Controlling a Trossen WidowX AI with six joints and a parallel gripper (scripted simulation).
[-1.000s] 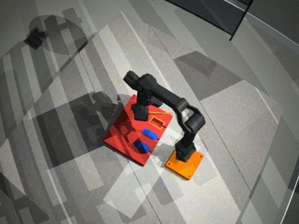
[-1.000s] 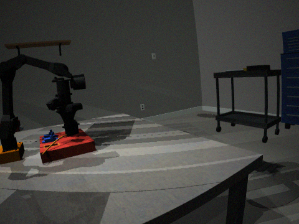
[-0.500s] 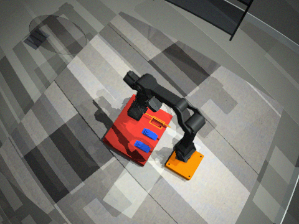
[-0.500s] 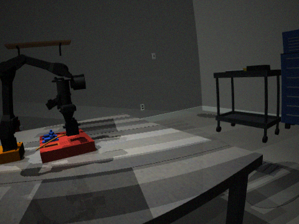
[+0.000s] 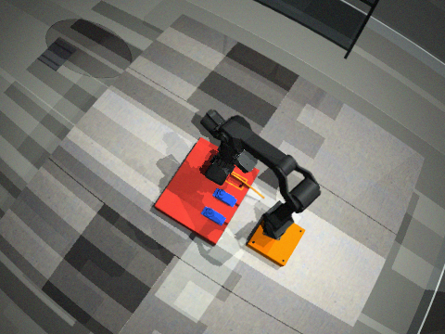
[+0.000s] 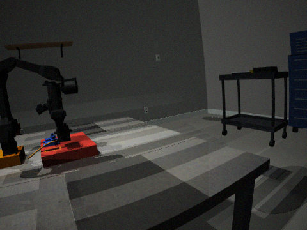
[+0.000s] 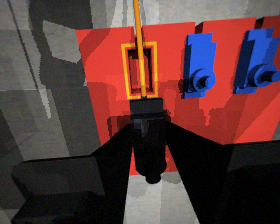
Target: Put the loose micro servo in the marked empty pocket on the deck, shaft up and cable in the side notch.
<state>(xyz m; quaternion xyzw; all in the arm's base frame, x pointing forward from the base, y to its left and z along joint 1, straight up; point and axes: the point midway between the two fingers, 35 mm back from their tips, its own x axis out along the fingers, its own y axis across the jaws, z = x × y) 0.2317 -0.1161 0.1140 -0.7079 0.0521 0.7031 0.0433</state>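
Table (image 5: 324, 256) (image 6: 192, 183) first, since it's the biggest bit here: wide, grey, patchwork-striped top. The black, jointed robot arm (image 5: 260, 147) (image 6: 25, 66) arches over it, with its far end above a flat, red, rectangular block of a deck (image 5: 185, 186) (image 6: 83, 141) (image 7: 100, 65). Its foot stands on a squarish orange base plate (image 5: 289, 249) (image 6: 19, 155) near the deck, not touching it.

The black parallel-jaw gripper (image 5: 215, 173) (image 6: 64, 138) (image 7: 147, 127) points down over the deck and it's clamped on the loose, dark, boxy micro servo (image 7: 147, 107). So the servo's in the fingers, just off one end of the yellow-outlined rectangular pocket (image 5: 237, 182) (image 6: 52, 149) (image 7: 134, 70), not seated in it. Can't tell if its underside touches the deck, tbh.

Two blue boxy servos (image 5: 225, 197) (image 5: 213, 215) (image 7: 200, 65) (image 7: 257, 60) sit side by side on the deck, next to that pocket. Smallest thing: the thin orange cable (image 5: 255, 191) (image 6: 36, 151) (image 7: 139, 30), running from the held servo across the pocket and out past the deck's edge.
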